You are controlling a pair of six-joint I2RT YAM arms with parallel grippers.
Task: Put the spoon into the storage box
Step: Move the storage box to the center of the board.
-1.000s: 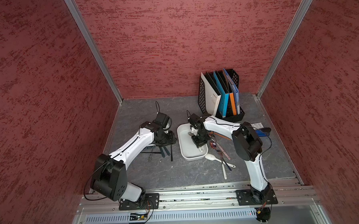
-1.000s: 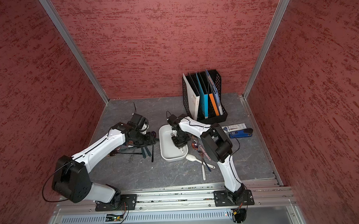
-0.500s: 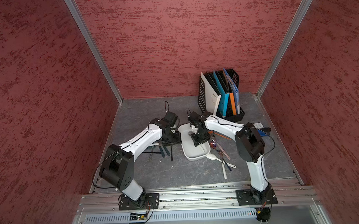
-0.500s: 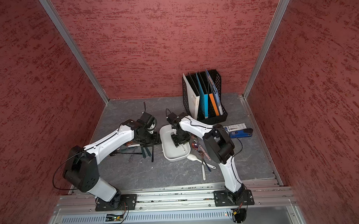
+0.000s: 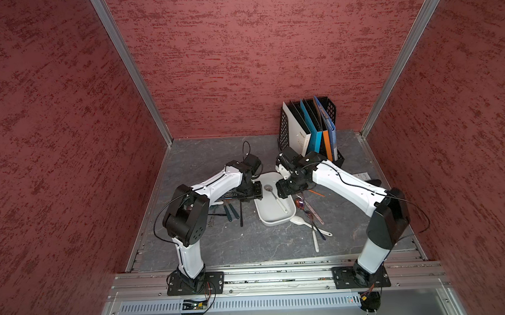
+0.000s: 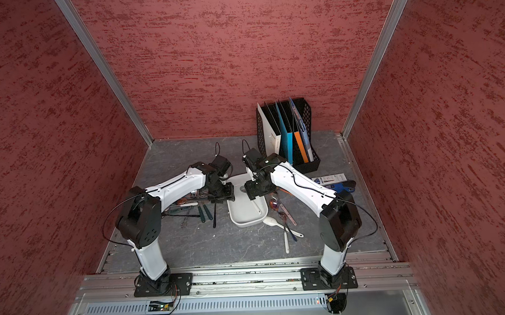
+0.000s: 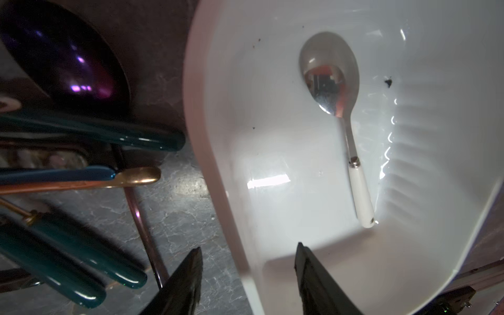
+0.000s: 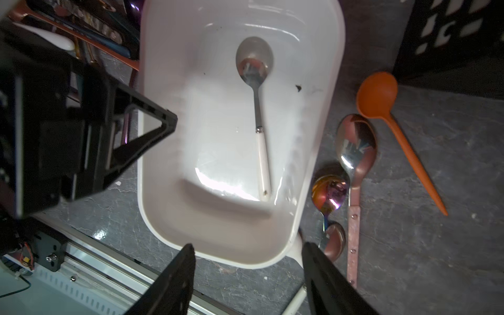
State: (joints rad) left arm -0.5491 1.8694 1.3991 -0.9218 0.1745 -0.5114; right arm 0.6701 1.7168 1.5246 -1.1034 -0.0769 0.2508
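Steel-bowled, white-handled spoon [image 8: 259, 122] lies flat inside the white plastic rectangular storage box [image 8: 218, 253]. Right pincer [image 8: 248, 245] hangs wide and empty above it; left pincer [image 7: 248, 246], also wide and empty, spans the rim. Best to lift both straight up, clear of the walls.

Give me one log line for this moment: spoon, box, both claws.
spoon: lying in storage box | left claw: open, empty | right claw: open, empty | task: looks done

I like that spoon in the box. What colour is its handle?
The handle is white; clearest in the right wrist view.
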